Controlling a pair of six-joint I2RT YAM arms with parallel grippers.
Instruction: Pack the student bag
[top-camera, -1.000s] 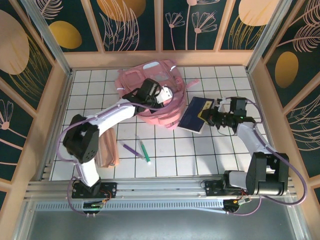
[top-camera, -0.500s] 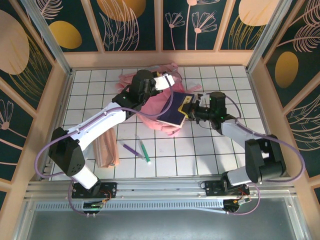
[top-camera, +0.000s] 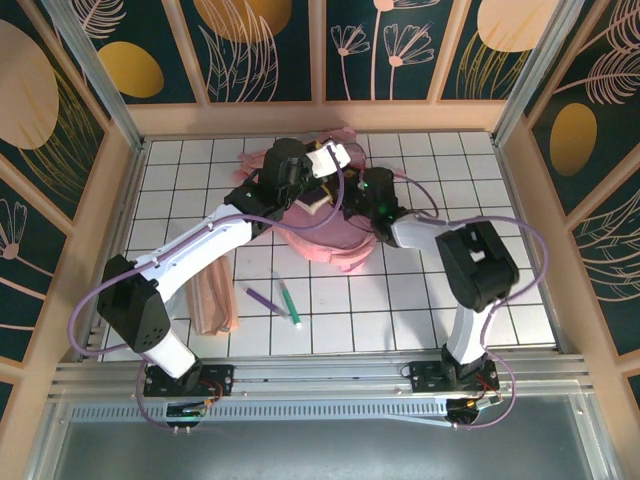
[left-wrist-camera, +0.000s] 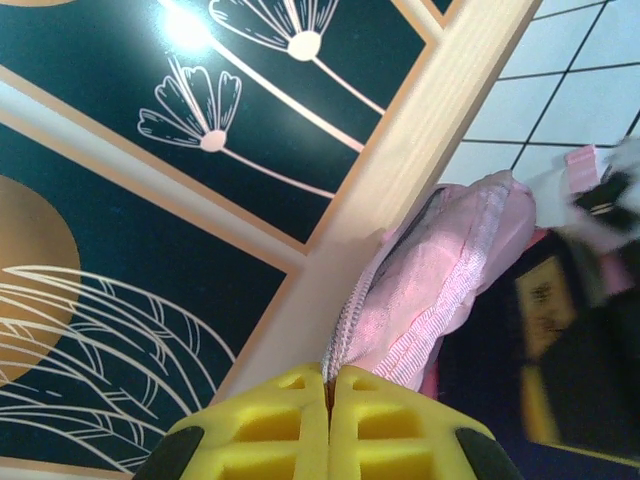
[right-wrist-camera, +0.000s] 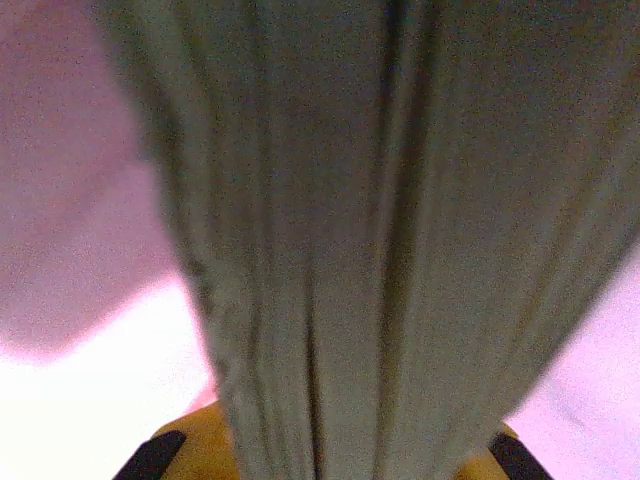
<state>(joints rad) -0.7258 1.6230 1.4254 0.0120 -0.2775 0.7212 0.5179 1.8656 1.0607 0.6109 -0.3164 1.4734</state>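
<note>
Pinching the far rim of the pink student bag (top-camera: 325, 238), the left hand (top-camera: 330, 158) holds it up in the overhead view. The rest of the bag sags on the worktop (top-camera: 430, 300) below and nearer than both hands. The right hand (top-camera: 352, 190) reaches into the bag's mouth just beside the left.

From the left wrist, the yellow fingers (left-wrist-camera: 270, 425) press together on the bag's zippered edge, and a dark notebook (left-wrist-camera: 560, 340) lies to their right.

From the right wrist, that hand's fingers (right-wrist-camera: 180, 445) clamp the notebook's page edges, with pink fabric on either side.
</note>
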